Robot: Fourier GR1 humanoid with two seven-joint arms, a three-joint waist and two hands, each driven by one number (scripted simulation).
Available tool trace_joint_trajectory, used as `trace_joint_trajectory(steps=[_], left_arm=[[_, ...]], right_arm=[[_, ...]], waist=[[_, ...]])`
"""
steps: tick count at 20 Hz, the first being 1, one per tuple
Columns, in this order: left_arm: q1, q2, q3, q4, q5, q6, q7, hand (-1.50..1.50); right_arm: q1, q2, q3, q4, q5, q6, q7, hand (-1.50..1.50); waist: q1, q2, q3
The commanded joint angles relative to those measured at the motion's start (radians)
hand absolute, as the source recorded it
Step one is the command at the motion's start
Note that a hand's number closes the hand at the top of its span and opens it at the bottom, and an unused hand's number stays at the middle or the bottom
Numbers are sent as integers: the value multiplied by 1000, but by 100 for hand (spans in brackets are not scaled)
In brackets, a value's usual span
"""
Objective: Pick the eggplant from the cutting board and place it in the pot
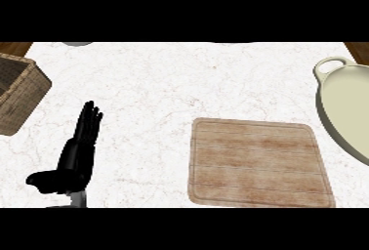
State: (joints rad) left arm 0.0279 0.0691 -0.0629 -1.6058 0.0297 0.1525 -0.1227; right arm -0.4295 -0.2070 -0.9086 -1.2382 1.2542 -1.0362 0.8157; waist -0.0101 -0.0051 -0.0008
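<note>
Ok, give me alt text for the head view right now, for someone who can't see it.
A bare wooden cutting board lies on a white marble counter, with a cream pot at the right edge. The left hand rests open at lower left; a wicker basket sits at the left edge.

A white marble table (158, 88) with faint reddish veins fills the view under even light. Brown wood floor (14, 47) shows at both upper corners.

pot (344, 105): cut off at right edge | wicker basket (18, 93): cut off at left edge
</note>
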Motion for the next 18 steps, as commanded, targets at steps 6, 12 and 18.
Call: trace_joint_trajectory(steps=[6,12,18], left_arm=[[-24,-14,-3,-30,-25,21,44,0],[-29,-35,-6,-3,-33,21,6,0],[-17,-9,17,4,-14,-8,14,0]], right_arm=[[248,202,83,-443,7,62,56,-150],[361,205,87,-532,-9,3,97,-150],[532,207,129,-671,-22,-47,210,-150]], waist=[[6,3,0],[7,4,1],[3,3,0]])
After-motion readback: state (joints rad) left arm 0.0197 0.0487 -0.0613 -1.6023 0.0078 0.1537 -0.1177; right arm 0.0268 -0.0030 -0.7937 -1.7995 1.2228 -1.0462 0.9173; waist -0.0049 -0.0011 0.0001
